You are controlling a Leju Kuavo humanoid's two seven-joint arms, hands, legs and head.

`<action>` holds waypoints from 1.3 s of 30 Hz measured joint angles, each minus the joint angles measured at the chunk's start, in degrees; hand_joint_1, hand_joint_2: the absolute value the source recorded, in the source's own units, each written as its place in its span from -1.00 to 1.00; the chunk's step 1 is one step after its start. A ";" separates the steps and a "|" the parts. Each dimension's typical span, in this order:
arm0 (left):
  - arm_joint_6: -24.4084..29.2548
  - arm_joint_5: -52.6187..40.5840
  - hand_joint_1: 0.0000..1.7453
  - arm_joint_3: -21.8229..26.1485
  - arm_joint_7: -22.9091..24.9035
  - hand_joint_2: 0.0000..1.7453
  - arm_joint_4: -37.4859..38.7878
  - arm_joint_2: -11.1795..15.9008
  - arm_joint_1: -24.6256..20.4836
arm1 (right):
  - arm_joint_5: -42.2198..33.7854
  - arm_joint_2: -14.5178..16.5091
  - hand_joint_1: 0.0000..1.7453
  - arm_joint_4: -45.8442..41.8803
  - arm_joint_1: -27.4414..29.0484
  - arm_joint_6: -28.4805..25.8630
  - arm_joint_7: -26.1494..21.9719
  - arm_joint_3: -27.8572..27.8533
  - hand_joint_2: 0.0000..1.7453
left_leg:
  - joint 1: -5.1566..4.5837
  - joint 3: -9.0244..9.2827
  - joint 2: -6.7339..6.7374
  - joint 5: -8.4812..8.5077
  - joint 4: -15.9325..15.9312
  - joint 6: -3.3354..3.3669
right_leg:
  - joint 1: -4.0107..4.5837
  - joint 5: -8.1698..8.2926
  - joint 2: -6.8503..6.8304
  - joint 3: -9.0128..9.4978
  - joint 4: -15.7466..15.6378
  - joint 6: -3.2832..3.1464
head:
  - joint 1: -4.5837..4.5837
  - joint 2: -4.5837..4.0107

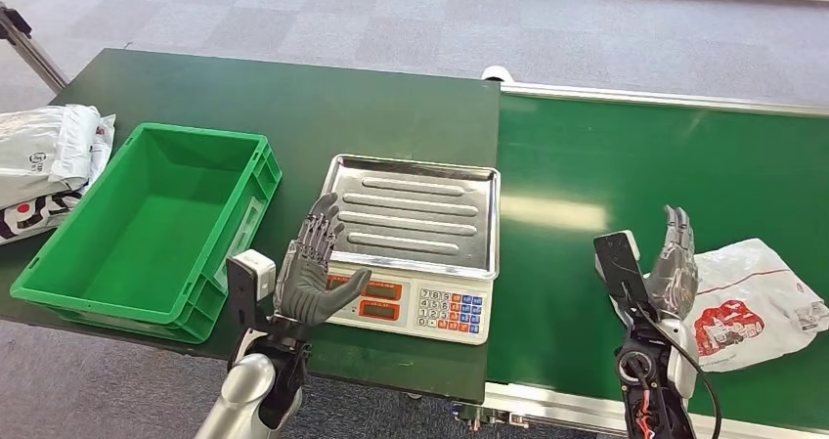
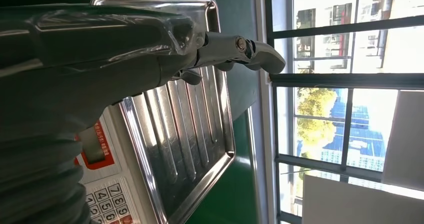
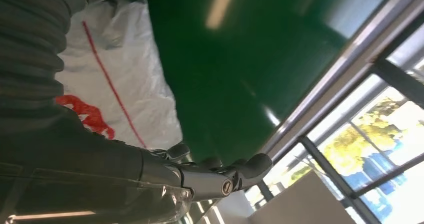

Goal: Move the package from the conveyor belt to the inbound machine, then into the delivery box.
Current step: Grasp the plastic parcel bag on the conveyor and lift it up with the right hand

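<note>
A white plastic package with red print lies on the green conveyor belt at the right; the right wrist view shows the package close under the hand. My right hand stands upright just left of the package, fingers straight and apart, holding nothing. My left hand is raised in front of the weighing scale, fingers spread, empty. The scale's steel tray is bare. A green delivery box sits empty to the left of the scale.
Several white packages are piled on the dark green table's left edge beside the box. The scale's keypad faces me. A metal rail borders the belt's far side, with grey carpet beyond.
</note>
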 joint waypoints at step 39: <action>-0.66 -2.34 -1.00 1.61 1.81 1.00 -2.04 -1.84 1.64 | 8.78 -0.69 1.00 14.09 -2.14 11.48 6.96 -15.50 1.00 | 0.01 0.01 0.00 0.00 0.00 0.00 | 0.01 0.00 -0.01 0.01 0.00 0.00 | -0.01 0.00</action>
